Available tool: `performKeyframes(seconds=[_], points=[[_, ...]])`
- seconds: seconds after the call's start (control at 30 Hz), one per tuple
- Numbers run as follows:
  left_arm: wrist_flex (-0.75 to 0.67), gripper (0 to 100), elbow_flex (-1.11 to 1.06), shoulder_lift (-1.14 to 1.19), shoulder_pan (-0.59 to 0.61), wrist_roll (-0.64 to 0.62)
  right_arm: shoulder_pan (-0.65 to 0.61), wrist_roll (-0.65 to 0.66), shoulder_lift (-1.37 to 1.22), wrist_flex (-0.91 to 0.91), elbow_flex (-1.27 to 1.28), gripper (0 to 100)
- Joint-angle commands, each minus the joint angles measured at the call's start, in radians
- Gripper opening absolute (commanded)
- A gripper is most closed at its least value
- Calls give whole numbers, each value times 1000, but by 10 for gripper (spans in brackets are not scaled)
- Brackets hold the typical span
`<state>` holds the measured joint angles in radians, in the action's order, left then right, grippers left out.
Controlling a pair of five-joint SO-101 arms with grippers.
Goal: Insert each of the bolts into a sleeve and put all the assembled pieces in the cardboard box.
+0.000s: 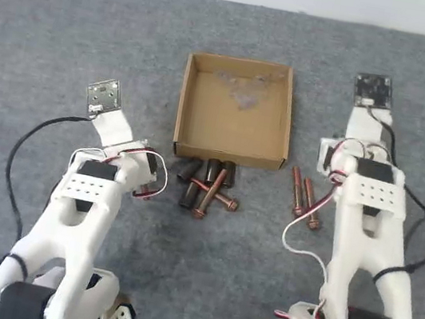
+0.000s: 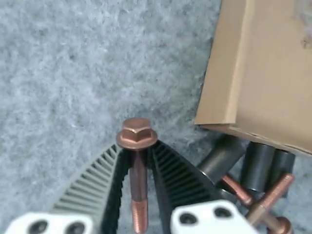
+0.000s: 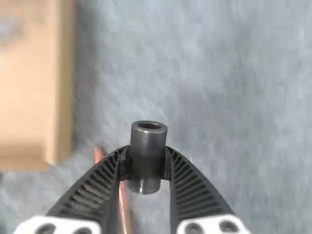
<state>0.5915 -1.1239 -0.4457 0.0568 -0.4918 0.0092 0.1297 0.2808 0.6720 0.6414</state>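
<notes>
1. A grey, felt-like table surface (image 1: 52,45) is lying under both claws.
2. The left arm (image 1: 84,204) and the right arm (image 1: 368,225) are stretching forward side by side, well apart.
3. The cardboard box (image 1: 183,98) is sitting open-topped ahead of both claws, in the space between them. Its near corner is lying just beyond the left claw's tips, off to its right.
4. The left claw (image 2: 138,146) is clamping a copper bolt (image 2: 137,134) by the shank between its ribbed fingers (image 2: 168,168). The flanged hex head is sticking out just past the tips, and the threaded end is running back toward the claw's base.
5. The right claw (image 3: 147,155) is gripping a dark sleeve (image 3: 148,141), with the open bore poking out beyond the fingertips.
6. Loose sleeves (image 1: 212,169) are lying in a cluster close to the left claw's right side, touching the box's near wall.
7. Crossed bolts (image 1: 211,192) are resting among those sleeves.
8. Two bolts (image 1: 298,191) are lying side by side just beside the right claw, on its left.
</notes>
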Motion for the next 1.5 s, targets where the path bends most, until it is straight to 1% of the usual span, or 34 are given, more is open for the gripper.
performKeyframes(seconds=[0.0,0.17,0.33,0.63,0.73,0.8,0.9,0.97,1.07,1.1,1.17,1.2,1.23,1.3,1.33,1.47], points=[[-25,10,21,-31,5,12,-47,-3,88,-174,37,6],[-25,10,21,-31,5,12,-91,-5,88,-463,163,6],[-25,10,21,-31,5,12,-173,-3,88,-799,338,6],[-25,10,21,-31,5,12,-317,-11,79,-1506,661,6],[-25,10,21,-31,5,12,-358,-12,79,-1639,746,6],[-25,10,21,-31,5,12,-371,-60,79,-1701,793,6],[-25,10,21,-31,5,12,-367,-216,79,-1770,853,8],[-25,10,21,-31,3,12,-369,-273,79,-1776,881,38],[-25,10,21,-31,3,12,-371,-293,79,-1774,918,109],[-25,10,21,-31,3,12,-372,-293,79,-1773,930,113],[-25,10,21,-31,3,12,-381,-293,79,-1781,962,72],[-25,10,21,-31,3,12,-386,-295,79,-1782,977,25],[-25,10,21,-31,3,12,-390,-295,81,-1782,991,0],[-25,10,21,-31,3,12,-401,-295,88,-1784,1017,24],[-25,10,21,-31,3,12,-404,-295,82,-1799,1025,6],[-25,10,21,-31,3,12,-395,-295,77,-1779,1025,5]])
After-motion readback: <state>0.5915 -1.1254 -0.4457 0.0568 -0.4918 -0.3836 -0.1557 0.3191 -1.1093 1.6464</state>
